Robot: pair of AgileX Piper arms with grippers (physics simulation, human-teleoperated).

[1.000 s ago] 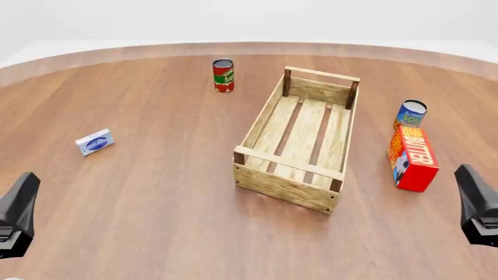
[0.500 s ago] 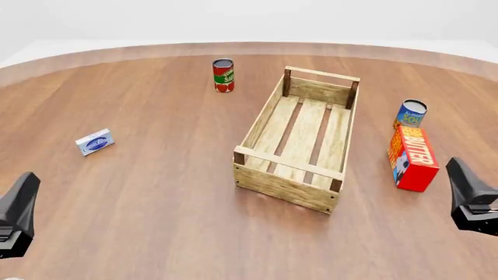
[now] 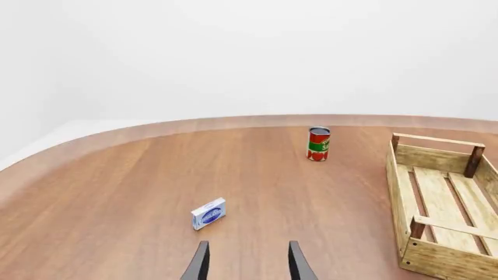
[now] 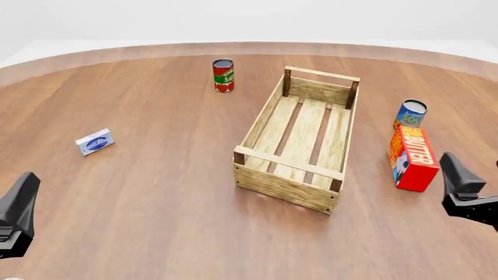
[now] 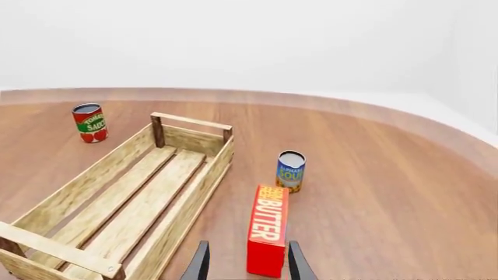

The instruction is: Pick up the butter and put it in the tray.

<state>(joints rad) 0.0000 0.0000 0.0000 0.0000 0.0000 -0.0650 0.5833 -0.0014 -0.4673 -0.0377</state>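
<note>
The right gripper (image 5: 244, 262) is spread apart (nothing between its fingers), with the butter (image 5: 267, 237) just ahead on the desk (image 4: 155, 192). The tray (image 4: 300, 140) sits to its left. The left gripper (image 3: 247, 265) is likewise spread.

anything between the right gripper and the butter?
Nothing. In the right wrist view the butter stands just ahead of the right gripper, with only bare table between; its jaws are open. The front view agrees.

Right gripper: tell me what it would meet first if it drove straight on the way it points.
Most likely the butter carton: it stands just ahead of the open right gripper, roughly between the fingers. The blue soup can lies beyond it.
</note>
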